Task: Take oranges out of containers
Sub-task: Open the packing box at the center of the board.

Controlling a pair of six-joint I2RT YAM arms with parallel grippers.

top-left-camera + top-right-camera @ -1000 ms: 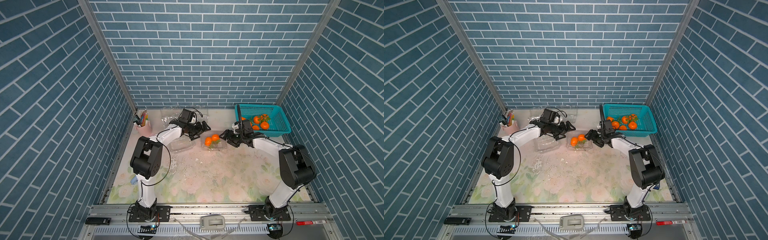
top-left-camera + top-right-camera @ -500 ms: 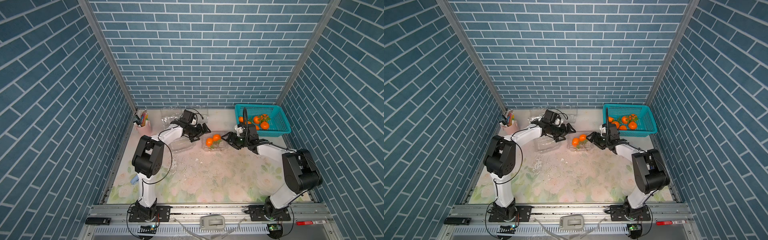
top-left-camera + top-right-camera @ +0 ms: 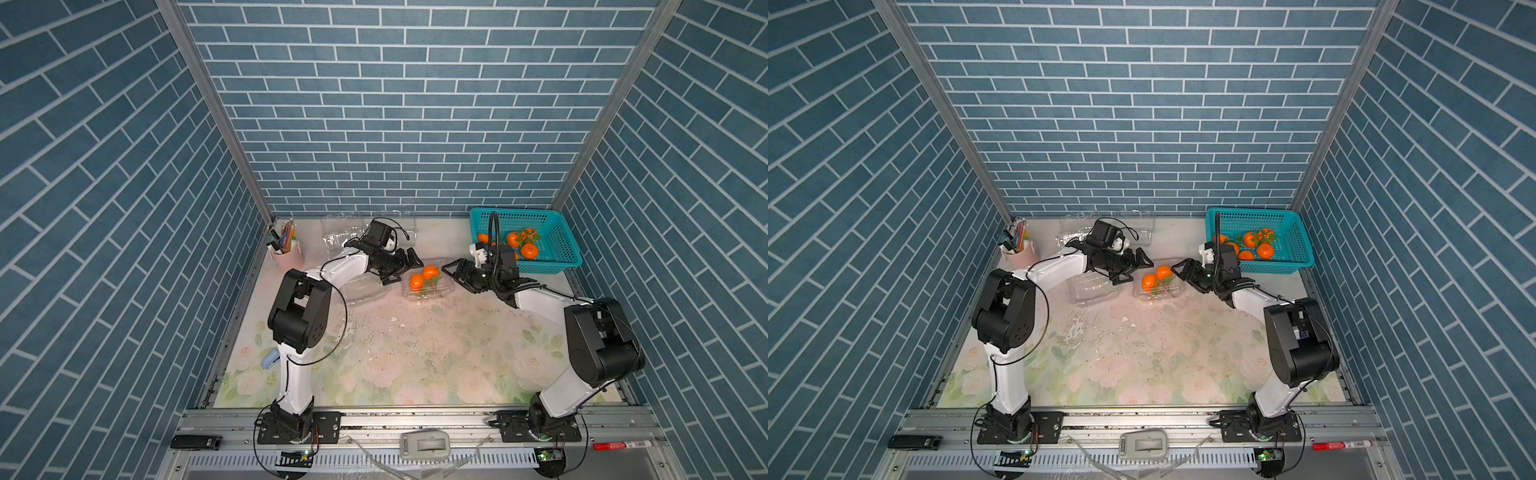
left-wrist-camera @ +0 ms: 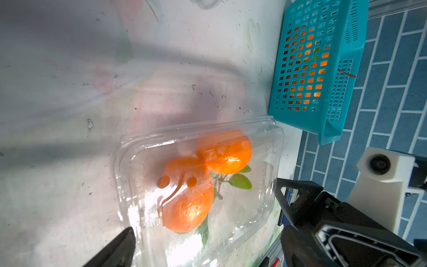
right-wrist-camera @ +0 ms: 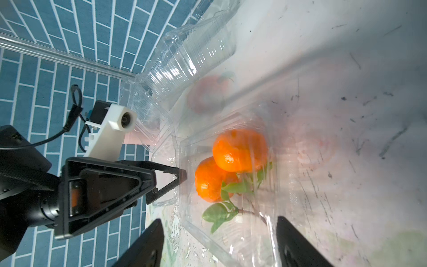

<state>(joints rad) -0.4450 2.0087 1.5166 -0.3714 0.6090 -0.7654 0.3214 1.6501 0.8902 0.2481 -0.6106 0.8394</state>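
A clear container (image 3: 437, 293) (image 3: 1170, 293) with its lid down holds two oranges (image 3: 417, 281) (image 3: 1149, 281) joined by a leafy twig, at the table's middle back. My left gripper (image 3: 402, 271) (image 3: 1133, 270) is open at its left end, and in the left wrist view the gripper (image 4: 208, 233) straddles that end. My right gripper (image 3: 456, 277) (image 3: 1185, 277) is open at the right end; in the right wrist view the gripper (image 5: 219, 221) has the box (image 5: 231, 235) between its fingers, and neither finger presses on the box. More oranges (image 3: 528, 250) lie in the basket.
The teal basket (image 3: 557, 259) (image 3: 1304, 259) stands at the back right, just behind my right wrist. An empty clear container (image 3: 361, 291) lies under my left forearm, and others (image 3: 336, 239) sit along the back wall. A pink pen cup (image 3: 286, 255) stands at the back left.
My right arm has risen a little, its gripper staying at the container's right end. My left arm has barely moved.
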